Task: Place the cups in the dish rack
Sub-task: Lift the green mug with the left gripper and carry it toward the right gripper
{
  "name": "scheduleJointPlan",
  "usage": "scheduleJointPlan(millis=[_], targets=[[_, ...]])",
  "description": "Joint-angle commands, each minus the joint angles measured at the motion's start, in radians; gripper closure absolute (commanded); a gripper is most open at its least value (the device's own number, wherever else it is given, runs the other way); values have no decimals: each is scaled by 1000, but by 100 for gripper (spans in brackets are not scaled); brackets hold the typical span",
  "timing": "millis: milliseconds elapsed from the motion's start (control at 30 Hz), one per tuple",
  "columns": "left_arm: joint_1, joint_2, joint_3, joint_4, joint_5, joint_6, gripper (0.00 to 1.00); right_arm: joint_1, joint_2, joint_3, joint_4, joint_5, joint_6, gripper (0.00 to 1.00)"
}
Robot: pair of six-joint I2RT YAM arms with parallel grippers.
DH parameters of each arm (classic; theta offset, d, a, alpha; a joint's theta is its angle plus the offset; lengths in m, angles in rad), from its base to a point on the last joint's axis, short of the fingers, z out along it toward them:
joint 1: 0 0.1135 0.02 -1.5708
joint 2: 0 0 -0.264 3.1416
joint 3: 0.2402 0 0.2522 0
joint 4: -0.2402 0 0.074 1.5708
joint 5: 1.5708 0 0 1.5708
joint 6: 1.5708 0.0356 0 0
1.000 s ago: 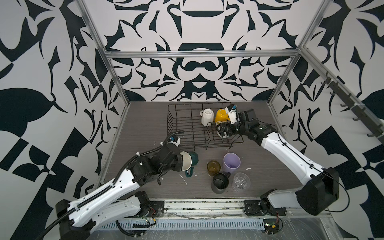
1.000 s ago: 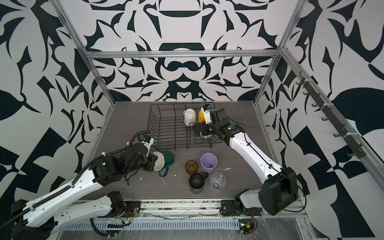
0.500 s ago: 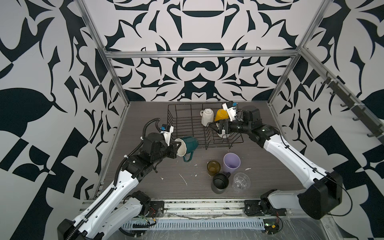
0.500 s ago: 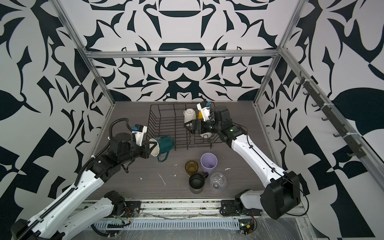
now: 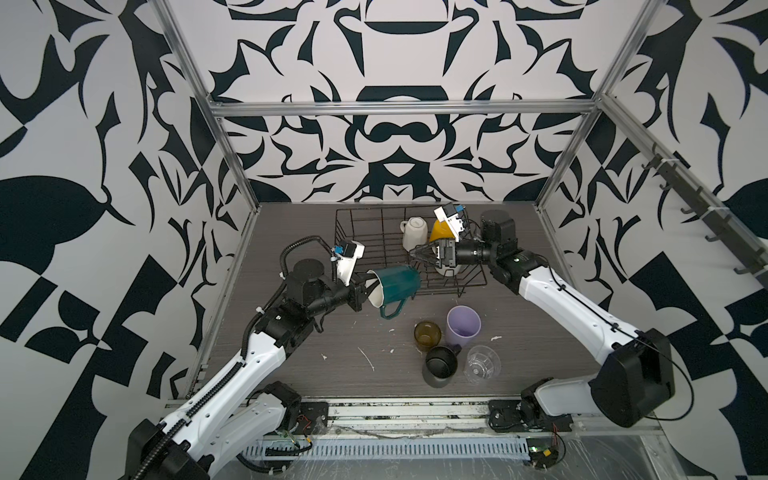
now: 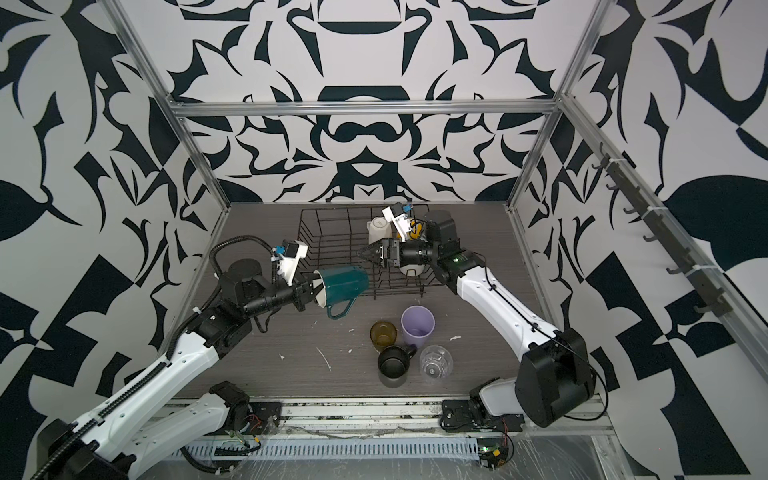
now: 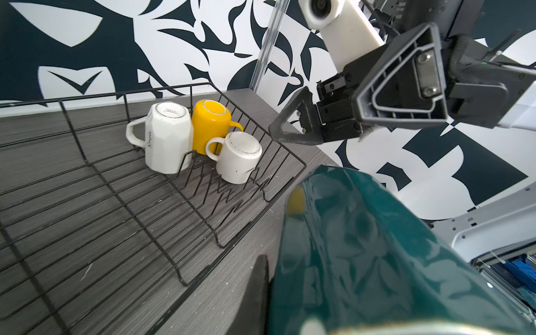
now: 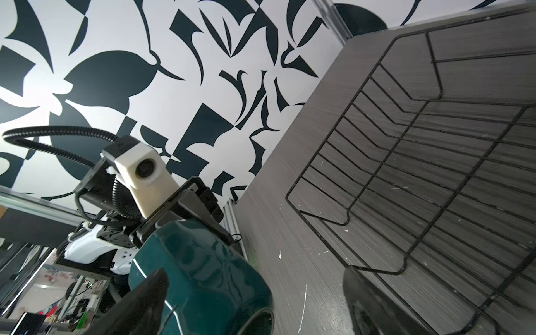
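Lifted since the earlier frame, from the table [image 5: 340,386] at the lower middle up to the near rim of the dish rack [image 5: 365,245]: teal faceted mug [image 5: 397,282], now in the air on its side, mouth to the left, handle hanging down. Pinched at its rim by the left gripper [image 5: 369,287], jaws closed on the wall. Nearest, at lower right of centre in both top views, standing upright and close together: black mug [image 5: 440,365] and clear glass [image 5: 482,365], then amber glass [image 5: 427,333] and lilac tumbler [image 5: 463,326]. Farther, above the rack's right half, right gripper [image 5: 417,253] with jaws spread wide, holding nothing. Farthest, upside down in the rack's back right corner: white mug [image 7: 237,159], cream faceted mug [image 7: 168,139], yellow mug [image 7: 210,121].
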State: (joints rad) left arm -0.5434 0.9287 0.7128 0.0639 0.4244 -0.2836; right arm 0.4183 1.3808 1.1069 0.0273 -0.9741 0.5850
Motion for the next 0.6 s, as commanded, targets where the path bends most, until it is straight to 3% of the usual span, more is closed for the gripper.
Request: scheduleJointPlan(millis=[0,567], targets=[[6,2,10,167,66,1,100,3,-14,-7,79,-64,32,4],[33,53,-16,357,120,-69,100,93,40,-100,379,-100,230,3]])
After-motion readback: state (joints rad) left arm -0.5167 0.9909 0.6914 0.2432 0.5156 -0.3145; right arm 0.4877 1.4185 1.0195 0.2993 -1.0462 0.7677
